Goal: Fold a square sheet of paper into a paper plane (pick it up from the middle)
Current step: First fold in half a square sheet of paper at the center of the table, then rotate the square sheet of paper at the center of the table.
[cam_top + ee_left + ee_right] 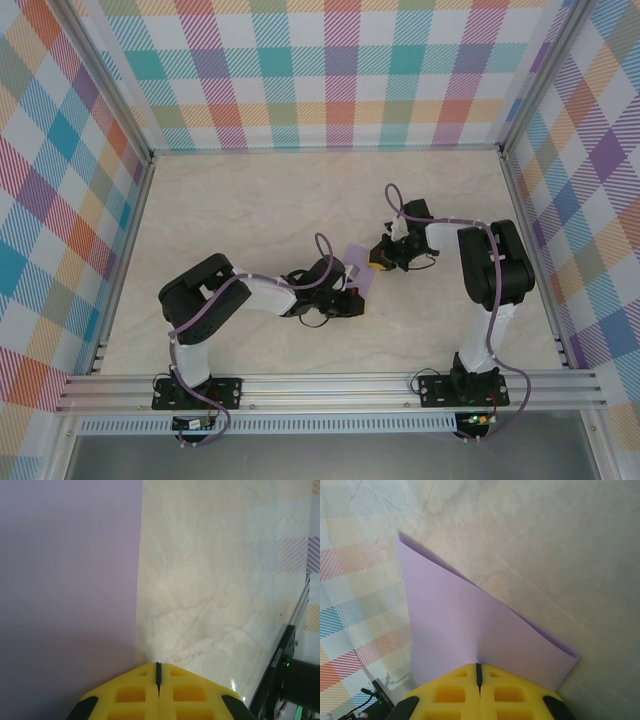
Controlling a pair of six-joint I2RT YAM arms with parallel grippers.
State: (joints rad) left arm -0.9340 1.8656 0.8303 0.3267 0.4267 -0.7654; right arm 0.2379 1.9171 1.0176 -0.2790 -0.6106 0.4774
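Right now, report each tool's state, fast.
Left tool: shut; pale lavender paper sheet at its tip, grip cannot be told.
Right tool: shut on the pale lavender paper sheet.

Open table [280,190] lies clear behind and beside both arms, hemmed by plaid walls [340,70] on three sides. Left arm [230,295] and right arm [490,270] crowd the near centre, paper [357,272] between them.
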